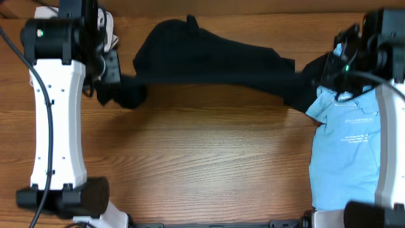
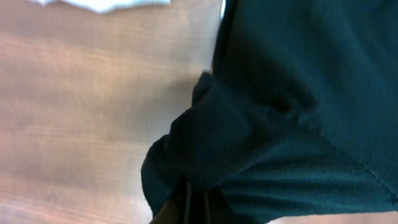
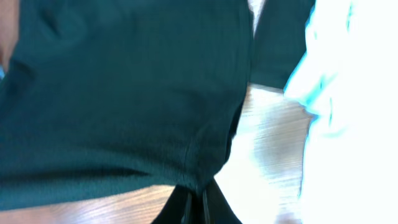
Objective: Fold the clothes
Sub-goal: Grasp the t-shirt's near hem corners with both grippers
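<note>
Looking overhead, you see the black shirt (image 1: 215, 60) stretched along the table's (image 1: 209, 164) far side between left claw (image 1: 117, 87) and right claw (image 1: 326, 76), with the blue tee (image 1: 348, 152) at right. The wrist views also show the grips. In the left wrist view, the left claw pinches bunched shirt, with white cloth (image 2: 106, 5) beyond. In the right wrist view, the right claw is clamped on shirt too.

Plain black shirt (image 1: 215, 60), light-blue T-shirt (image 1: 345, 152) with small white print, brown wood-grain table (image 1: 209, 164), white left arm (image 1: 56, 120)

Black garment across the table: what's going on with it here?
Two robot arms are holding the black garment stretched between them along the far side of the wooden table. The left gripper pinches one bunched end, the right gripper the other. A light-blue T-shirt lies at the right edge, partly under the right arm. It is not yet folded.
</note>
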Action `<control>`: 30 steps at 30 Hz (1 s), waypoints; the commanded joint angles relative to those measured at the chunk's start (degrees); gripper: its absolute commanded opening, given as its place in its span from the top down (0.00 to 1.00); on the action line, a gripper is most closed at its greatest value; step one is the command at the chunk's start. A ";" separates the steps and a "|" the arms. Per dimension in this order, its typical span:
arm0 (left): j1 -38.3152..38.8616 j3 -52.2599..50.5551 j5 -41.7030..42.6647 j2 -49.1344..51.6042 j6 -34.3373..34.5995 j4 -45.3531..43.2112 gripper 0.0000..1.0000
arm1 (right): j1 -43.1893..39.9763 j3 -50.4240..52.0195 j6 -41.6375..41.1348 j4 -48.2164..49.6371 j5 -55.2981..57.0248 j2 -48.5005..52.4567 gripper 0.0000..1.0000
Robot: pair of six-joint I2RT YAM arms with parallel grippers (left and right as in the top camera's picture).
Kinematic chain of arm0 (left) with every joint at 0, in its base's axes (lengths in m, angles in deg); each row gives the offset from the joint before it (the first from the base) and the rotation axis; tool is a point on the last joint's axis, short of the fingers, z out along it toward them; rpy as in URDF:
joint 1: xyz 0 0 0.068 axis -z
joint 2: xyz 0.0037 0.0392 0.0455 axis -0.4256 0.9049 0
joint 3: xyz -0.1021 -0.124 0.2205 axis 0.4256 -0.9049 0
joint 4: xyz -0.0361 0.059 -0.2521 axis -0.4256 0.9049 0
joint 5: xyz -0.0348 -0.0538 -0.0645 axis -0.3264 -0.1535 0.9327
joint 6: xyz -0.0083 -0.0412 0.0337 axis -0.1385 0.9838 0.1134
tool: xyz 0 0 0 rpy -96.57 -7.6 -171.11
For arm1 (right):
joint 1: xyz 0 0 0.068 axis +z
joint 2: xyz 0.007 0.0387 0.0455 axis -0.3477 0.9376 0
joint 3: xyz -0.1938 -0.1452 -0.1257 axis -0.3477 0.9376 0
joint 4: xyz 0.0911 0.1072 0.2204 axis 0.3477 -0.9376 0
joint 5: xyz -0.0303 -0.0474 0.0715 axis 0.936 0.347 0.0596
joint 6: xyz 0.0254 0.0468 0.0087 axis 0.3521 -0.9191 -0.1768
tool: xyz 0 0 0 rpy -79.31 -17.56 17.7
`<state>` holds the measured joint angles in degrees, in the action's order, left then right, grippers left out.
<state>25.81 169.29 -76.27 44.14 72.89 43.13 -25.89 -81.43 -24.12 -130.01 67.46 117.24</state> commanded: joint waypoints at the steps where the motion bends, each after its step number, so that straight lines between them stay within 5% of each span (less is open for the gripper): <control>1: -1.27 -10.58 -1.70 -4.39 1.81 -1.42 0.95 | -0.66 11.19 -3.89 2.25 5.18 -7.37 0.96; 12: 0.52 -40.89 -0.85 -18.16 10.91 -9.86 0.96 | -0.66 40.24 -14.80 3.58 5.03 -25.57 0.96; 30: 0.52 -52.98 -1.16 -28.22 19.34 -12.44 0.96 | -0.50 46.58 -27.85 -1.44 3.58 -29.20 0.96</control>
<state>26.60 116.97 -75.26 17.76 89.59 30.74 -25.95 -36.52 -48.56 -131.56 69.23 89.55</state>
